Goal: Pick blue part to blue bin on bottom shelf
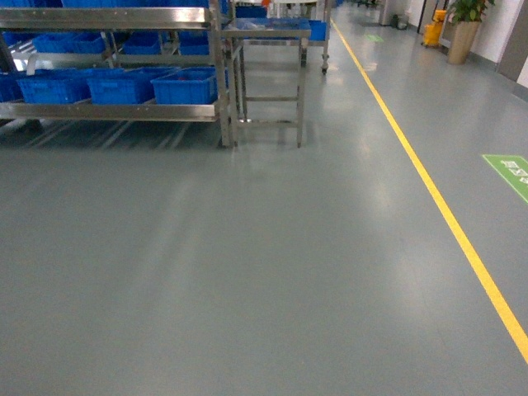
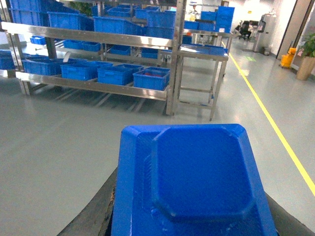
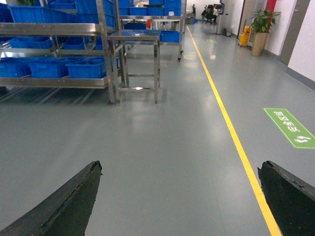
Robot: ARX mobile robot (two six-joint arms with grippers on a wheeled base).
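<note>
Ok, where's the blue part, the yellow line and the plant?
Blue part (image 2: 197, 182), left wrist view, middle of its raised flat face.
Yellow line (image 1: 445, 214), head view, midway along the stripe.
Plant (image 3: 262, 20), right wrist view, its green leaves above the pot.

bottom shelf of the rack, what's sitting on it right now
A row of blue bins sits on the bottom shelf. The rightmost bin shows something reddish inside; the other bins' contents are hidden by their walls. The left gripper holds the blue part.
</note>
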